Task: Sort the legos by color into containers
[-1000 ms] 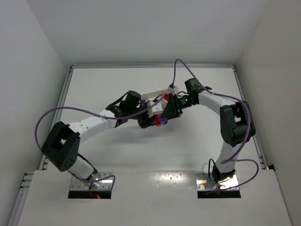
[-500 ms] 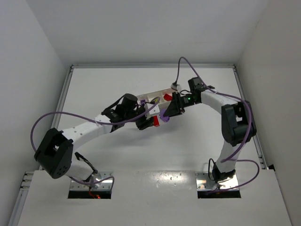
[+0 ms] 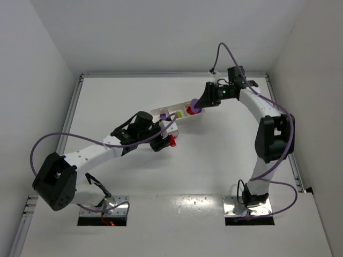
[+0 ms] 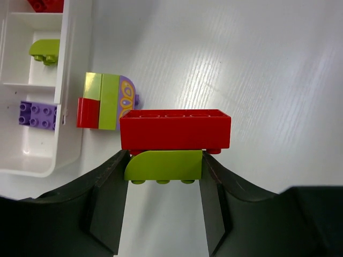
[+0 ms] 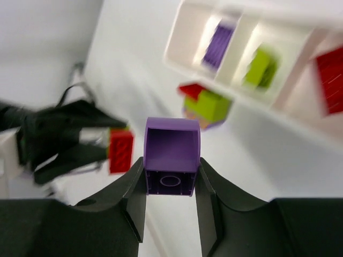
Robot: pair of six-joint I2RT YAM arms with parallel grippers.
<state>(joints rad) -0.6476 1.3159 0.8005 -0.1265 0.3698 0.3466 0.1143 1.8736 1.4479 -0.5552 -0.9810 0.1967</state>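
The left fingers (image 4: 110, 206) were closed on a yellow-green brick (image 4: 166, 165), one pad against each end. A long red brick (image 4: 175, 130) was stuck to that brick's far side, so the two made one piece. Seen from above, the pair hung just beside the near long side of the white tray (image 4: 72, 80), apart from it. The pair was held clear of the desk (image 4: 257, 64).

The tray's three square compartments lay in a row. In the left wrist view the farthest one held a second red brick (image 4: 45, 4), cut off by the edge of the picture. The middle one held a curved yellow-green brick (image 4: 45, 51), and the nearest held a flat purple brick (image 4: 37, 115).

On the desk just beside the tray's outer wall, level with the middle and purple compartments, lay a small cluster (image 4: 107, 101) of joined pieces — red, yellow-green, and a purple one with a printed pattern. It was not clear whether the cluster touched the wall.

The right fingers (image 5: 134, 198) gripped a rounded purple brick (image 5: 171, 155) from both sides, its hollow underside turned toward the wrist camera. From above, this brick hung over the red end of the tray — the end opposite the purple compartment. The right wrist picture was blurred, but the tray showed beyond the brick at the upper right, with purple, yellow-green and red in its three compartments.
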